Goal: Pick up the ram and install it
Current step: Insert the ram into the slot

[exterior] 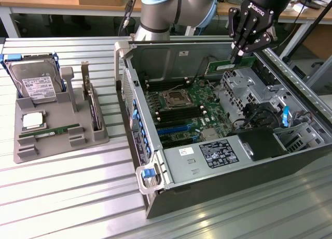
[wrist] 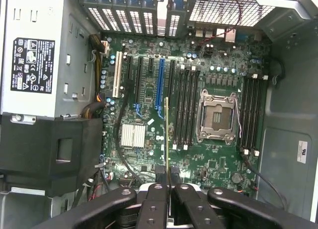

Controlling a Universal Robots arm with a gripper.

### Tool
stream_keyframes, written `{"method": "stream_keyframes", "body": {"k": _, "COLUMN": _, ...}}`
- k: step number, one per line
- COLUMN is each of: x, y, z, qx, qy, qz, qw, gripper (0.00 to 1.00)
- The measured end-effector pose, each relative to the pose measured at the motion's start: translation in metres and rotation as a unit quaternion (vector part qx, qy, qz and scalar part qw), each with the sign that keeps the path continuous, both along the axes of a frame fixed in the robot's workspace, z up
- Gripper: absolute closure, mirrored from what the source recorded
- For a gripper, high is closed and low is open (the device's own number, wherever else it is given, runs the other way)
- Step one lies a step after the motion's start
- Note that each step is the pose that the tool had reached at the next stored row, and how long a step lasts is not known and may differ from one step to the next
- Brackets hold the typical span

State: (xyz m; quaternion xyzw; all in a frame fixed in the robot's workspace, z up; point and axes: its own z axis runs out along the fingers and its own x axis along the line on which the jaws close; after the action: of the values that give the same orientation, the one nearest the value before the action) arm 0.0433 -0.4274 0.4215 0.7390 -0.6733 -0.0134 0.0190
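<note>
Ram (wrist: 167, 134) pinched edge-on by gripper (wrist: 169, 189), contact point seemingly hidden.

We see the holder (exterior: 27, 152) near the table's (exterior: 78, 208) edge on the exterior view's left, the open case (exterior: 207, 190) to its right, and the ram (exterior: 220, 67) above the case's interior.

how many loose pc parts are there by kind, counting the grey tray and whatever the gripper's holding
ram sticks: 2, the held ram in the gripper and the tray ram
hard drives: 1, the hard drive
processors: 1, the processor
expansion cards: 1, the expansion card
total: 5
</note>
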Motion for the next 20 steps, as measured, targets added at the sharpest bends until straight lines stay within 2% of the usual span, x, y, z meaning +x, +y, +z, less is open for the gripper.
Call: {"method": "stream_keyframes", "body": {"k": 20, "x": 0.000, "y": 0.0000, "z": -0.0133, "qx": 0.0000, "qy": 0.0001, "qz": 0.000, "qw": 1.0000, "gripper": 0.88}}
